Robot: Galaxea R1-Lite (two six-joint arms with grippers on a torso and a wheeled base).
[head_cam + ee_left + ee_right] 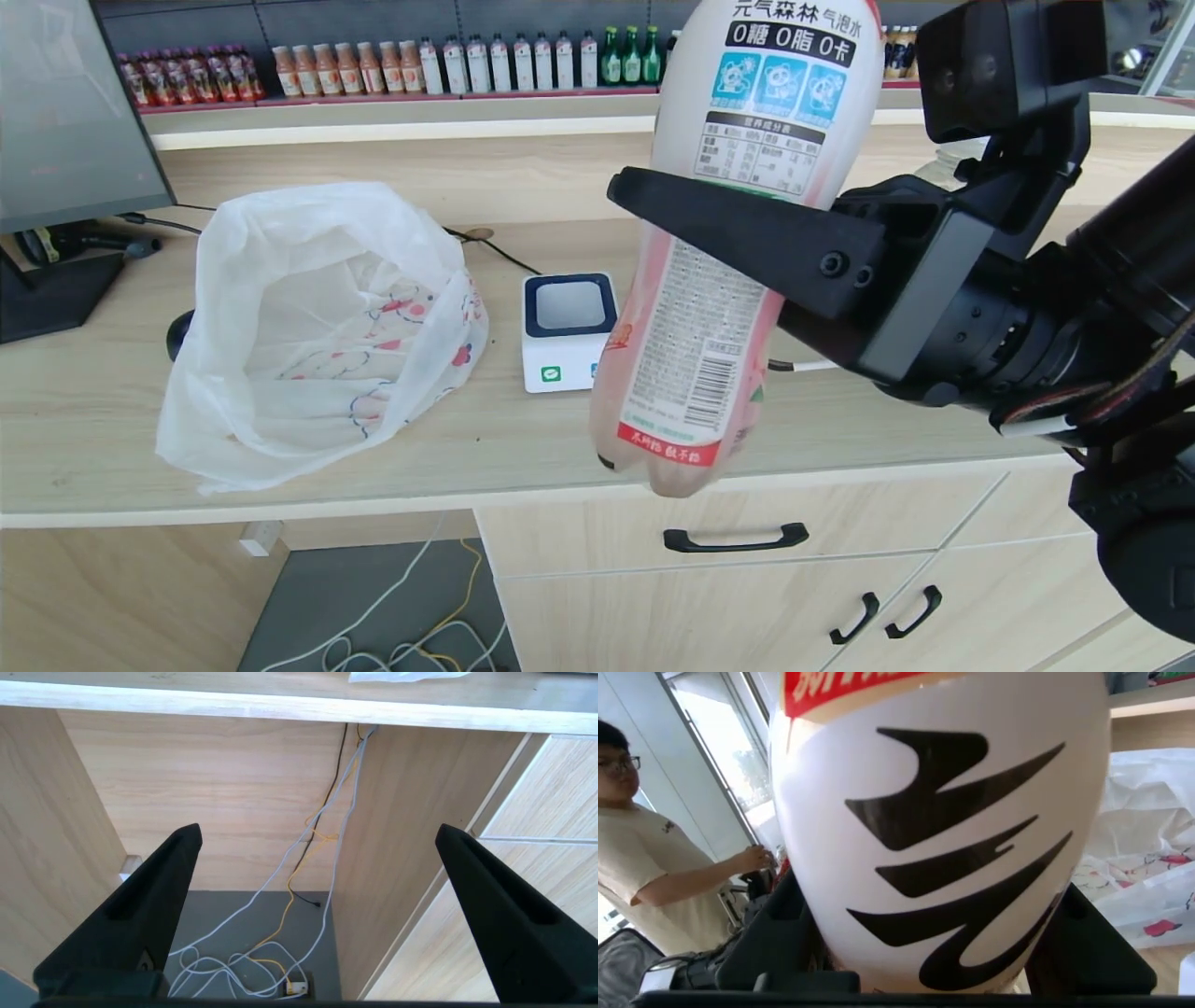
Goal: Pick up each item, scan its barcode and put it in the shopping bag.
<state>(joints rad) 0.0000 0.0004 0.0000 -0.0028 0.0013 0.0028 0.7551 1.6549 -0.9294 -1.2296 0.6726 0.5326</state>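
In the head view, our right hand (709, 201) is clamped across the middle of the drink bottle (766, 84), holding it base-down in the air above the front edge of the worktop (93, 420). The barcode (714, 383) faces up toward the head camera, not toward the scanner (568, 331), which sits on the worktop just beyond the bottle, on the hand's left. The shopping bag (317, 327) lies open-mouthed further out on that same side, past the scanner.

In the left wrist view, our left hand (318, 835) has its fingers apart and holds nothing. It hangs below the worktop's edge, with loose cables (280, 943) ahead of it in the recess.

In the right wrist view, the bottle's labelled side bulges out between the fingers, with the bag beyond it.

We judge the pick-up done. The scan looks unfinished and the bagging is not yet done. We cannot tell whether the bag holds anything.
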